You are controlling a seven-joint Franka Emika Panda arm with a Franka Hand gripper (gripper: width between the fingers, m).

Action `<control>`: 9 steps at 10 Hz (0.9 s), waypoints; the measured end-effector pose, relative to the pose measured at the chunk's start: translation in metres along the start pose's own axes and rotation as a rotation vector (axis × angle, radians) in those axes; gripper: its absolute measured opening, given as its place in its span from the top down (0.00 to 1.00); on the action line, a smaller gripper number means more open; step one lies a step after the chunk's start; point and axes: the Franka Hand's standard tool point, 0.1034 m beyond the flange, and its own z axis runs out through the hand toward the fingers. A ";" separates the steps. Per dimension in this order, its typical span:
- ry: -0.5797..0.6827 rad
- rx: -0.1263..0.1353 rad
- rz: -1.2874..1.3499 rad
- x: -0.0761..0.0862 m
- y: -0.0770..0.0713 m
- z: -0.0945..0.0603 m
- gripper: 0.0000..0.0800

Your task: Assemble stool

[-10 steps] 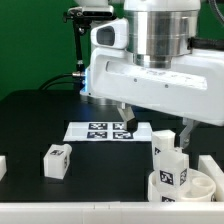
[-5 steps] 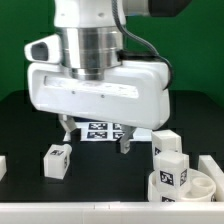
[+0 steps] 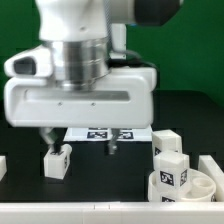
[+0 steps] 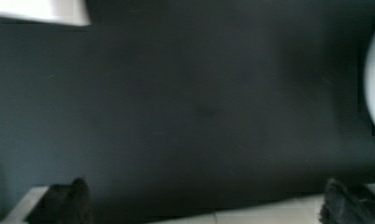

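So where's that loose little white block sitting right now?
The loose leg lies on the exterior view's left, close by the open gripper and left of the marker board, far from the seat.

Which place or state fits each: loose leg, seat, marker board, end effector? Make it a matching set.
Things:
1 loose leg
2 seat
3 marker board
4 end effector

Places or states:
A open, holding nothing
B lying flat, middle of the exterior view
C exterior view's right, with upright legs on it
D exterior view's left, not held

Pairs: 1-D; 2-C; 3-B; 4-A
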 end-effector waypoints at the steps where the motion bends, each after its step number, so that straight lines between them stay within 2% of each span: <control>1: 0.004 -0.006 -0.041 -0.005 0.003 0.006 0.19; 4: -0.046 0.011 -0.029 -0.008 0.002 0.005 0.19; 5: -0.121 0.026 0.002 -0.009 0.010 0.004 0.19; 7: -0.325 0.048 0.033 -0.019 0.029 0.014 0.19; 9: -0.483 0.063 0.035 -0.026 0.027 0.016 0.19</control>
